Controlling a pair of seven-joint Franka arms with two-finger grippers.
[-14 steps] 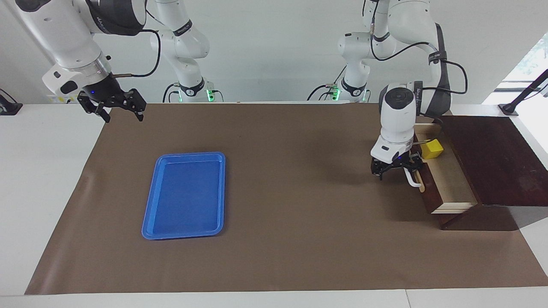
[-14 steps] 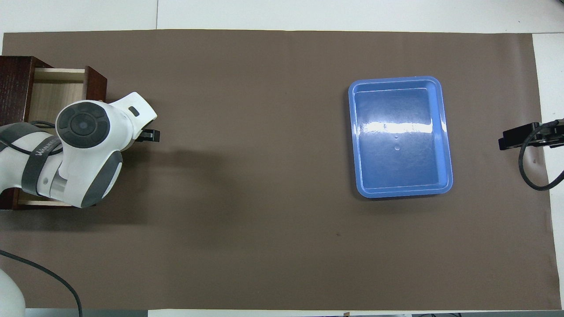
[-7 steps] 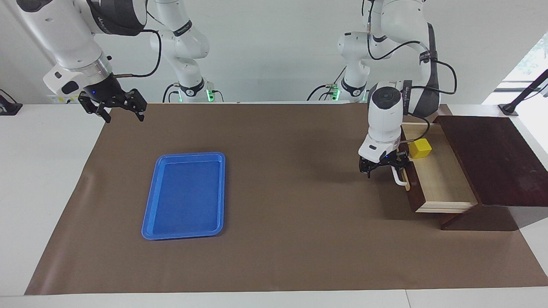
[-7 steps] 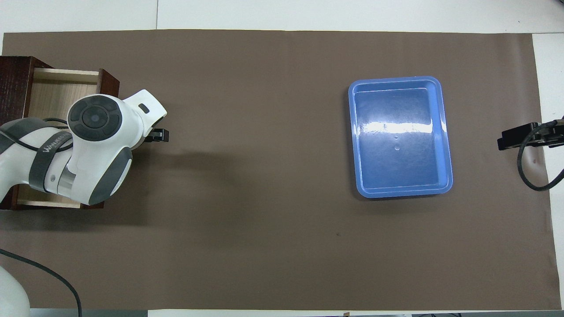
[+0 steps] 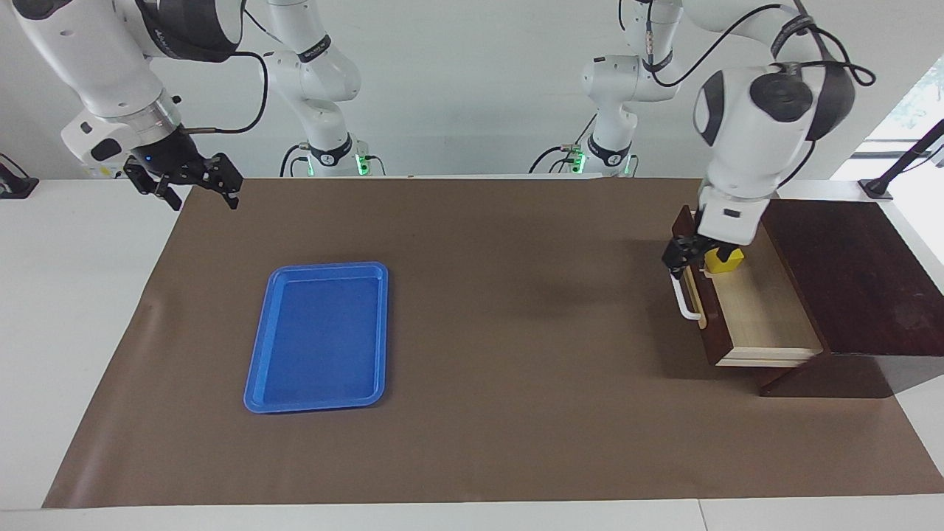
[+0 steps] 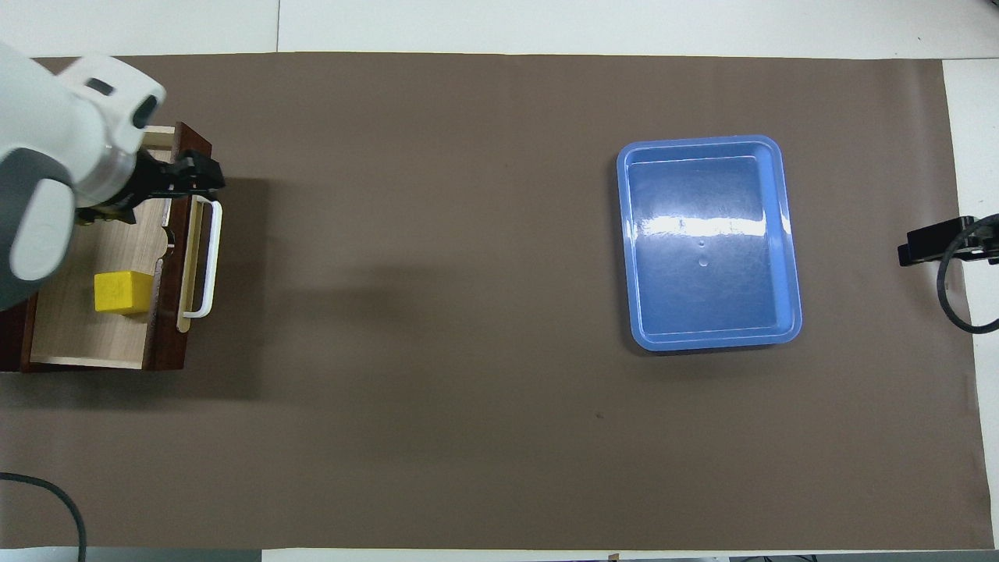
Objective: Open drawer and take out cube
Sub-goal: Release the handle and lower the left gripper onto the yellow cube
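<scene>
drawer [image 6: 168, 250]: dark brown front, white bar handle, pale wood inside, pulled right out of its box at the left arm's edge of the table | cube [image 6: 122, 292]: small, bright yellow, sitting flat inside the drawer just by the front panel

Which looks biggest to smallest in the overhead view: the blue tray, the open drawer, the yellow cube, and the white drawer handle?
1. Blue tray
2. Open drawer, partly covered by the left arm
3. White handle
4. Yellow cube
</scene>
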